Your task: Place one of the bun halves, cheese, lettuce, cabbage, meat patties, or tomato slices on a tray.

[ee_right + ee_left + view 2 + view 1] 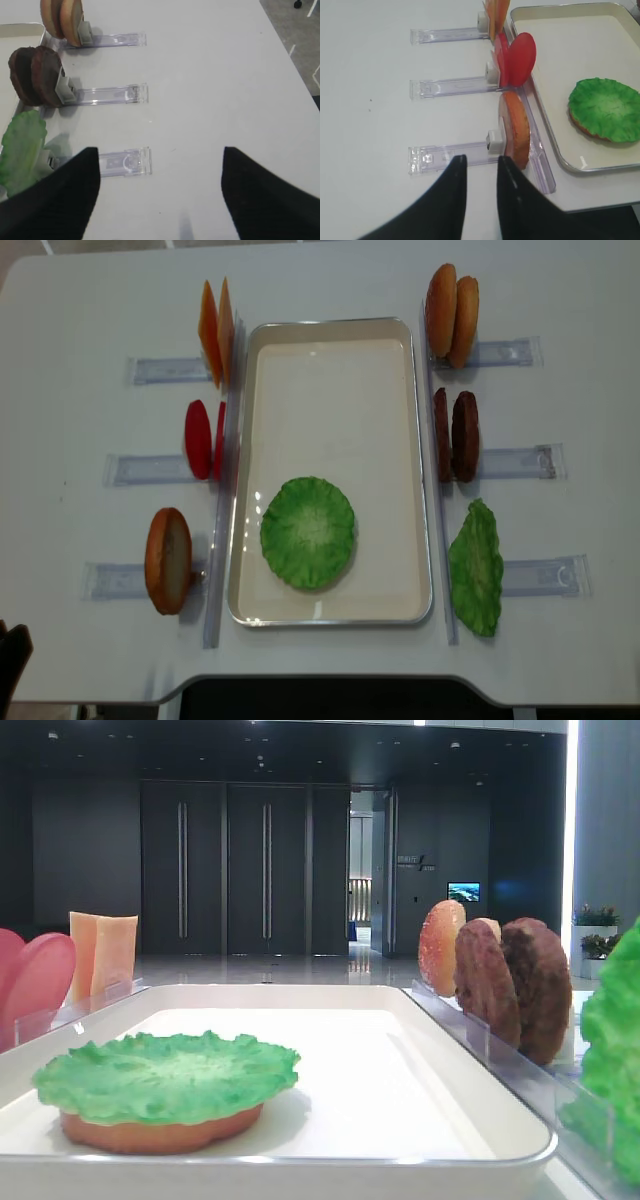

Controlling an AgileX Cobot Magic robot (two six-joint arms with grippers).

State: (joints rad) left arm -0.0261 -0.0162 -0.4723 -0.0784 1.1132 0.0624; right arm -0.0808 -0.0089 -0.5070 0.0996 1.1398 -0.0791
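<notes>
**Hands clear of the tray, lettuce on bun**

Right hand (159, 192) hangs over the bare counter (215, 75) with its fingers spread wide, holding nothing, just beside the upright lettuce leaf (22, 150) in its clear holder (125, 162). Left hand (481, 192) has its fingers slightly apart, empty, near a standing bun half (514, 130). On the white tray (330, 370) a lettuce (308, 532) lies flat atop a bun half (160, 1130). Meat patties (455, 435), tomato slices (203, 438) and cheese (215, 330) stand in holders alongside.
</notes>
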